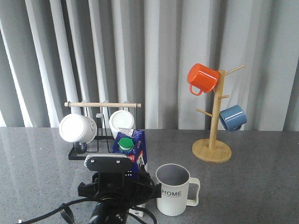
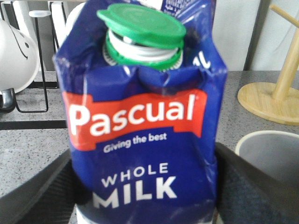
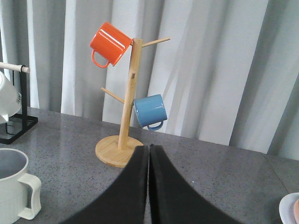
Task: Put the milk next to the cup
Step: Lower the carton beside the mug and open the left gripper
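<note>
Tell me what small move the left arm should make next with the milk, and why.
Probably close the left gripper on the milk. Its fingers flank the milk, which stands upright just left of the HOME cup in the front view, so it looks ready to grasp. The right gripper is shut and idle.

On the bench (image 1: 261, 186) we see the milk carton (image 1: 132, 148) standing just left of the HOME mug (image 1: 174, 190). Behind the carton is the mug rack (image 1: 100, 128); far right stands the mug tree (image 1: 213, 135), two mugs hanging on it.
</note>
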Controlling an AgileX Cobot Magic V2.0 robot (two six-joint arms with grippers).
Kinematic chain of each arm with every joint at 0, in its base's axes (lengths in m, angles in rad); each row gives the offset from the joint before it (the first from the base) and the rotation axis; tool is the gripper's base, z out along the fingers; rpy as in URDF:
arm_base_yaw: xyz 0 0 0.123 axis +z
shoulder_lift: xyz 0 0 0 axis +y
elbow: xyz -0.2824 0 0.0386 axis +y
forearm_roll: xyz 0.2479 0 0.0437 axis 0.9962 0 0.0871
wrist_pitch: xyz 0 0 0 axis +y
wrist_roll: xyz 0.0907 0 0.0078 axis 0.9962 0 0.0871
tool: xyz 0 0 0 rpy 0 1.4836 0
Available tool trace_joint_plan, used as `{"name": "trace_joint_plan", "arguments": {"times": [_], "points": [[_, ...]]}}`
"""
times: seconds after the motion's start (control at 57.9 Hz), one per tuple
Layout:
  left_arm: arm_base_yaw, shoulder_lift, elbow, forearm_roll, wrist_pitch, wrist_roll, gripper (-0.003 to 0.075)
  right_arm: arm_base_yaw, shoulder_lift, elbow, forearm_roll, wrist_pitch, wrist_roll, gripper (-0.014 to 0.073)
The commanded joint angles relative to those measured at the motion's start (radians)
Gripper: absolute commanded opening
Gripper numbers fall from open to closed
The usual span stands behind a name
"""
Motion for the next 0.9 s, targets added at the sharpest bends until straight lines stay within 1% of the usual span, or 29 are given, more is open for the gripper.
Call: {"name": "trace_joint_plan", "arguments": {"times": [0.0,0.276,0.415,0.536,0.622,0.76,0.881], "points": [[-0.008,-0.085,-0.022,0.031,-0.051,0.0,0.0536,-0.007,-0.002,-0.027,0.002,-0.051,-0.006,-0.0004],[-0.008,-0.173,-0.022,0.033,-0.033,0.014,0.0536,-0.007,-0.002,-0.027,0.002,-0.051,-0.006,-0.0004],[-0.017,-0.213,-0.022,0.043,-0.022,0.069,0.0536,-0.007,-0.002,-0.027,0.002,-0.051,-0.006,-0.0004],[-0.042,-0.241,-0.022,0.083,-0.021,0.114,0.0536,-0.007,-0.002,-0.027,0.002,-0.051,-0.006,-0.0004],[-0.06,-0.27,-0.022,0.083,-0.026,0.139,0.0536,-0.007,-0.002,-0.027,0.002,-0.051,-0.006,-0.0004],[-0.067,-0.335,-0.022,0.066,-0.029,0.18,0.0535,-0.007,-0.002,-0.027,0.002,-0.051,-0.006,-0.0004],[-0.066,-0.43,-0.022,0.012,-0.048,0.241,0.0519,-0.007,-0.002,-0.027,0.002,-0.051,-0.006,-0.0004]]}}
